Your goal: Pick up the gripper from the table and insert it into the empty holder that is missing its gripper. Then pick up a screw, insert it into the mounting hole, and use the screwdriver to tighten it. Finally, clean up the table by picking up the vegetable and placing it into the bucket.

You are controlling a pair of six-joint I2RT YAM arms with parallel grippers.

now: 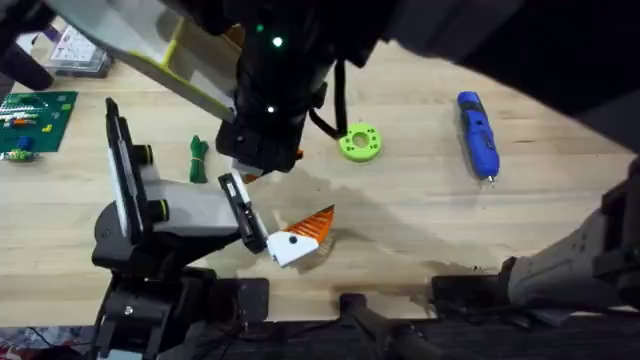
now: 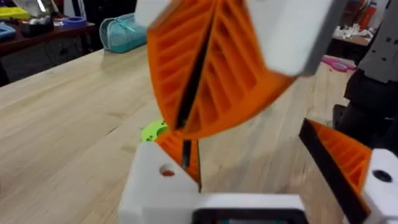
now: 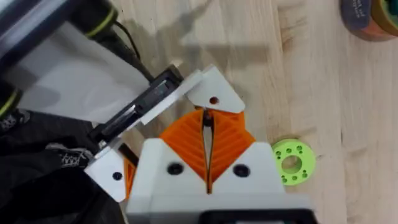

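Observation:
The holder (image 1: 150, 215), grey and black with yellow-ringed knobs, is my left arm. Its black crossbar (image 1: 243, 212) carries one mounted white-and-orange finger (image 1: 300, 235) (image 2: 348, 162). At the crossbar's other end stands the gripper (image 3: 214, 96) (image 2: 158, 177), white with an unfilled hole. My right gripper (image 3: 208, 121) (image 1: 255, 172) (image 2: 182, 132) is shut on its orange tip from above. My left gripper (image 2: 249, 149) stands open, wide apart. The blue screwdriver (image 1: 478, 135) lies at the right. The dark green vegetable (image 1: 198, 158) lies beside the holder. The bucket (image 3: 370, 15) sits out on the table top.
A lime-green holed disc (image 1: 360, 142) (image 3: 289, 162) lies just beyond the crossbar. A green board with small parts (image 1: 35, 120) and a clear box (image 1: 75, 50) sit at the far left. The right arm hangs dark and large across the top of the overhead view.

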